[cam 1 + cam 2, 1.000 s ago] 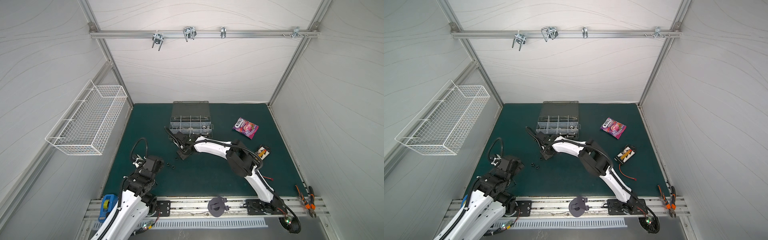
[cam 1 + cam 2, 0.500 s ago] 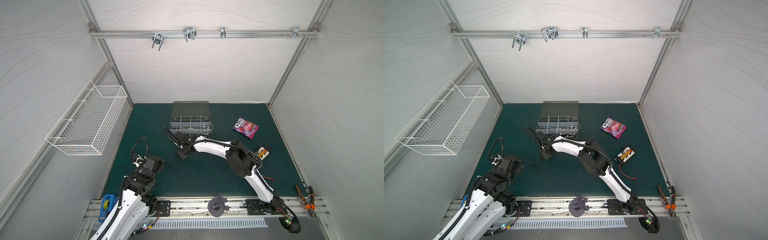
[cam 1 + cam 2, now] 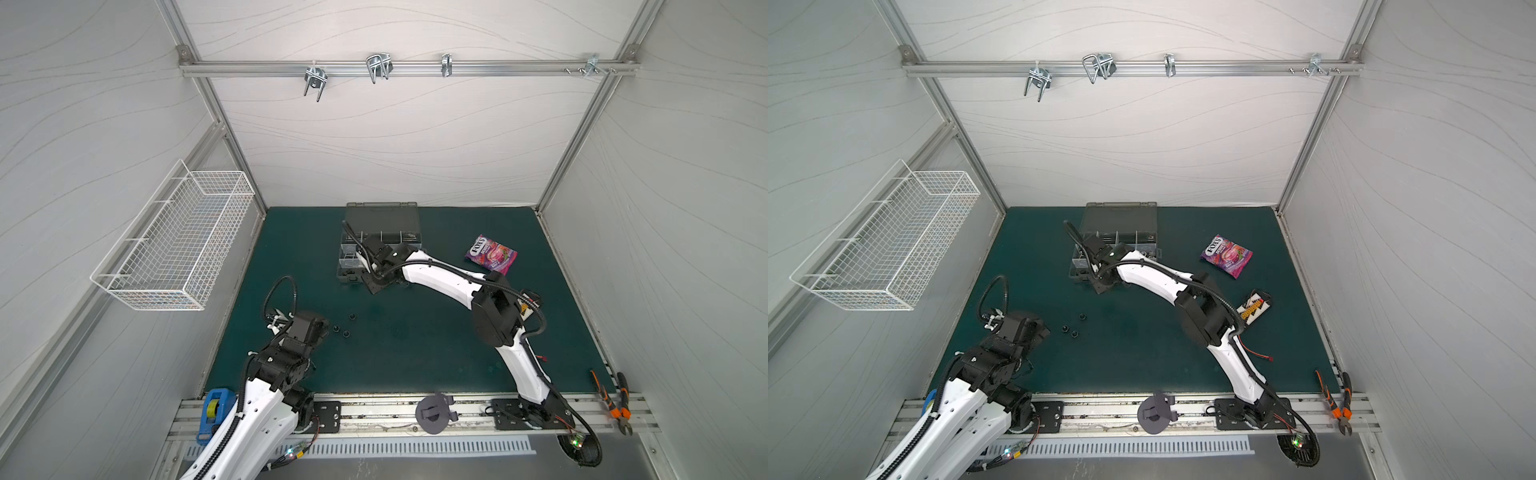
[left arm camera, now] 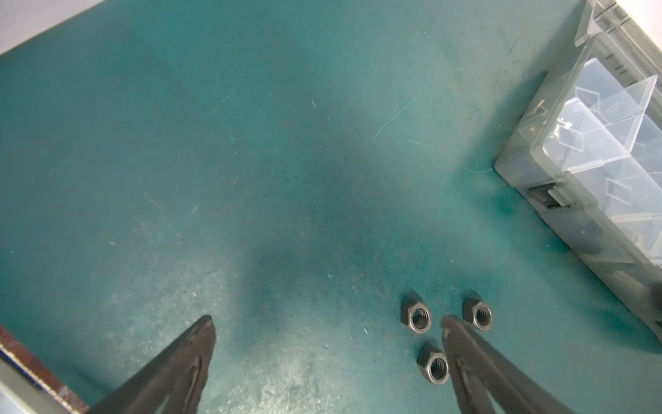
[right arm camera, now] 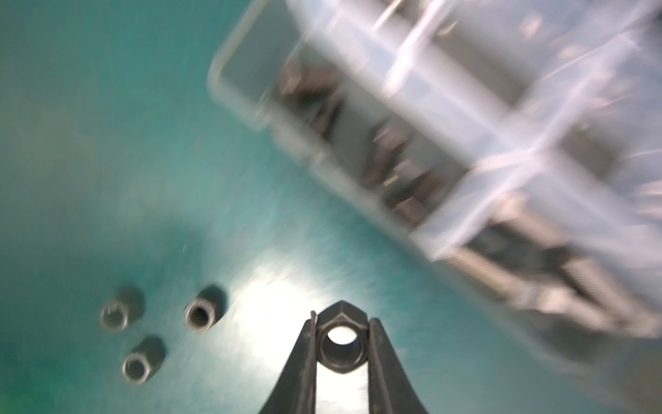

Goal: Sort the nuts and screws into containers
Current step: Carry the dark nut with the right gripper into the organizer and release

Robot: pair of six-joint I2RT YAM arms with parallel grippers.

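Right end effector (image 5: 342,319) pinches a dark hexagonal metal nut (image 5: 340,363) by its flats, beside the grey plastic organizer case (image 4: 519,168) at the far edge of the desk (image 3: 415,353), likely for a clean drop. Left end effector (image 4: 326,322) is wide open.

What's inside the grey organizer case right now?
Blurred in the right wrist view, dark fasteners lie in front compartments of the organizer case. In both top views the right arm covers several compartments, so their contents cannot be seen.
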